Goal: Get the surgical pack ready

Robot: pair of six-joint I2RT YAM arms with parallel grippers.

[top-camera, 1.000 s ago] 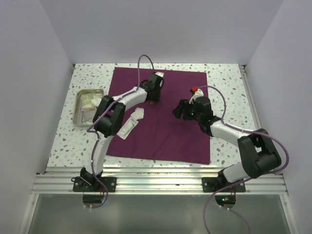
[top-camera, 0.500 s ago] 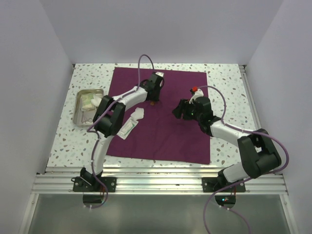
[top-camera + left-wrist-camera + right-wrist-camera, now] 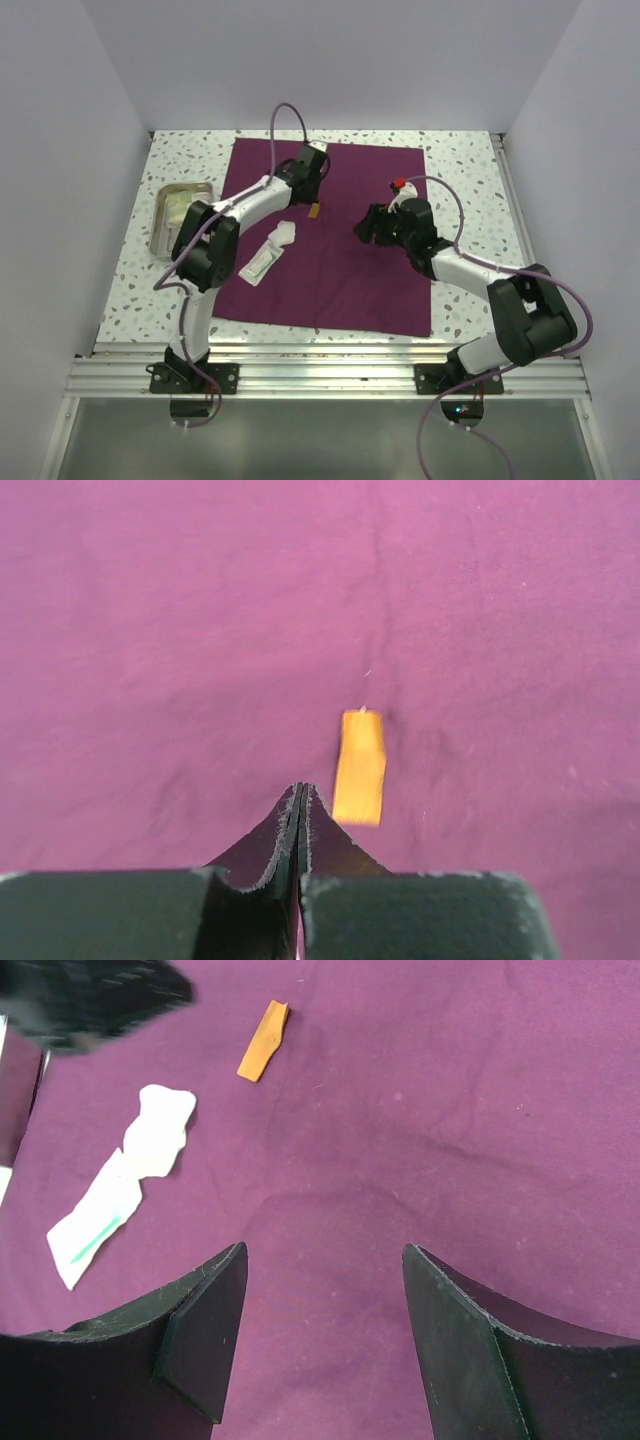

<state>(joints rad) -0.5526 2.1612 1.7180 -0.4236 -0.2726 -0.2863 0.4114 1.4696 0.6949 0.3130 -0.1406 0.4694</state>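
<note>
The plum cloth [image 3: 340, 280] lies spread flat mid-bench, with the steel tray [image 3: 160, 225] near the bench's left edge. The left gripper [image 3: 301, 790] is pressed together on nothing, and an orange strip [image 3: 360, 767] lies just beside its tips. The right gripper [image 3: 324, 1250] stands apart above the cloth. A low grab for the strip could pinch and rumple the cloth.

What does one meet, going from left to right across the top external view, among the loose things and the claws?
steel tray → white packet → orange strip → right claw. The left claw is left out, because it hangs above the strip and its place in the order is unclear.
</note>
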